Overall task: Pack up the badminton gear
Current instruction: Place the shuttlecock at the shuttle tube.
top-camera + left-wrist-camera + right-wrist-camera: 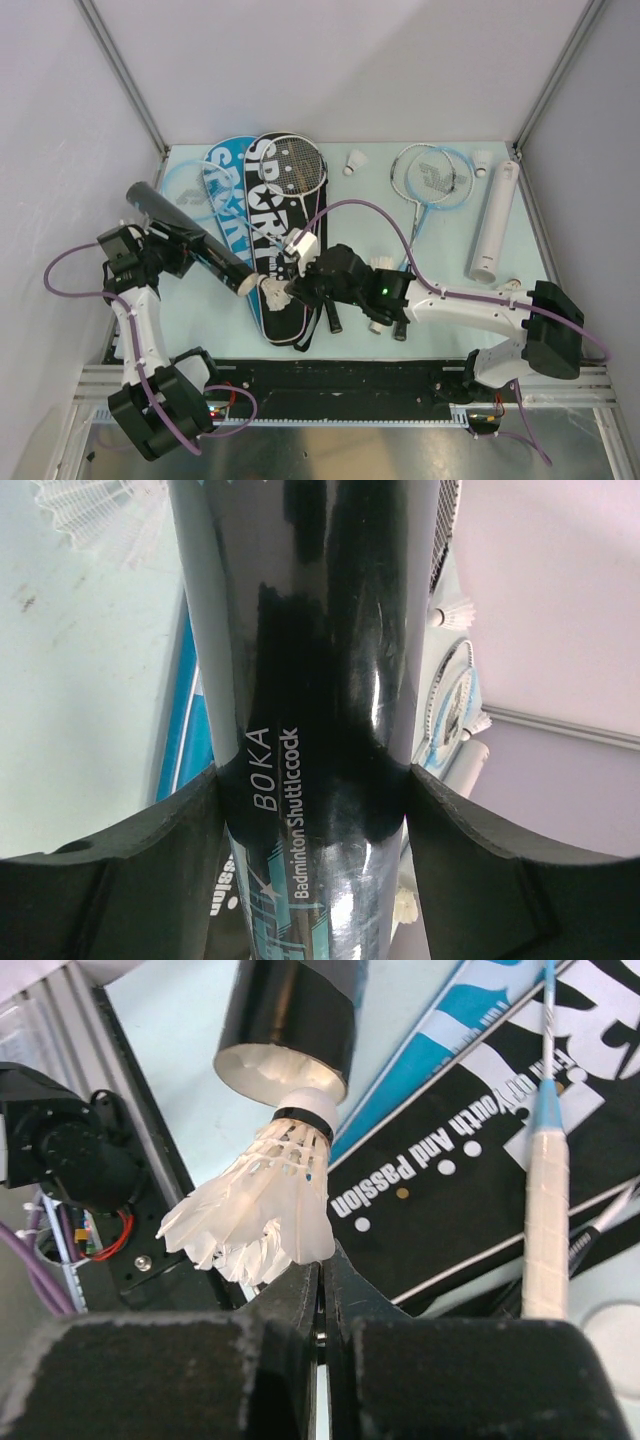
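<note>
From above, the left gripper is clamped around the middle of the black tube, which is held tilted above the table, its open end low and pointing right. The right gripper holds a shuttlecock just at that open end. Behind them the black cover overlaps the blue cover; the white tube lies well apart at the right.

In the left wrist view, both fingers press against the black tube, which fills the gap between them.

In the right wrist view, the right gripper has its jaws pressed together, pinching the feather edge of the shuttlecock, whose cork tip touches the rim of the black tube
</note>
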Controlling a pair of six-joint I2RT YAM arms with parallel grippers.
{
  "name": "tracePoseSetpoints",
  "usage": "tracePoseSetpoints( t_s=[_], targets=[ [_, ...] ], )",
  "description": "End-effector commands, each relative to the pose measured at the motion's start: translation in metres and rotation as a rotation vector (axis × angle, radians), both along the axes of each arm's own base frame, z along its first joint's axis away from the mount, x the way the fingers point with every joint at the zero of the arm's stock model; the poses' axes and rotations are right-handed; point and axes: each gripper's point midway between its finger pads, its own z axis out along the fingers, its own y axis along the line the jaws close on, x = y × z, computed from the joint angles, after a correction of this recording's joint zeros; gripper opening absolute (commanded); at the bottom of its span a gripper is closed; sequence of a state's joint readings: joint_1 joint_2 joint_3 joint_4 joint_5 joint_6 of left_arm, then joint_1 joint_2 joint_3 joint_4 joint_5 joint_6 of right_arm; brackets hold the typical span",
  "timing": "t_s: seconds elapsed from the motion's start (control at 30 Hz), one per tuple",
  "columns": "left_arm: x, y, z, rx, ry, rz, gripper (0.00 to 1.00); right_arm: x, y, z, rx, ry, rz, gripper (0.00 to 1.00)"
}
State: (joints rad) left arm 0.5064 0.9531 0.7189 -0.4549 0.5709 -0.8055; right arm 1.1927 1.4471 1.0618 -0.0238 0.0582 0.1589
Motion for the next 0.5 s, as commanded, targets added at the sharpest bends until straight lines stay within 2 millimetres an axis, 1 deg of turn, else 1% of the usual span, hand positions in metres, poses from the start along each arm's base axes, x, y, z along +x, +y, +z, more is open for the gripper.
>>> tracePoseSetpoints(
  t_s=[0.0, 0.17, 0.23, 0.47],
  targets=[
    [0.006, -0.012, 0.027, -0.047, -0.092, -0.053, 0.59, -0.006, 0.017, 0.034, 0.137, -0.043, 0.085, 0.00],
    [0.003, -0.020, 0.031, -0.087, -0.096, -0.057, 0.58, -0.005, 0.031, 0.041, 0.196, -0.039, 0.093, 0.00],
    [0.001, -0.023, 0.031, -0.107, -0.096, -0.057, 0.58, -0.001, 0.038, 0.042, 0.219, -0.034, 0.077, 0.00],
    [-0.004, -0.031, 0.034, -0.155, -0.106, -0.045, 0.57, 0.020, 0.053, 0.033, 0.247, 0.012, -0.025, 0.00]
  ],
)
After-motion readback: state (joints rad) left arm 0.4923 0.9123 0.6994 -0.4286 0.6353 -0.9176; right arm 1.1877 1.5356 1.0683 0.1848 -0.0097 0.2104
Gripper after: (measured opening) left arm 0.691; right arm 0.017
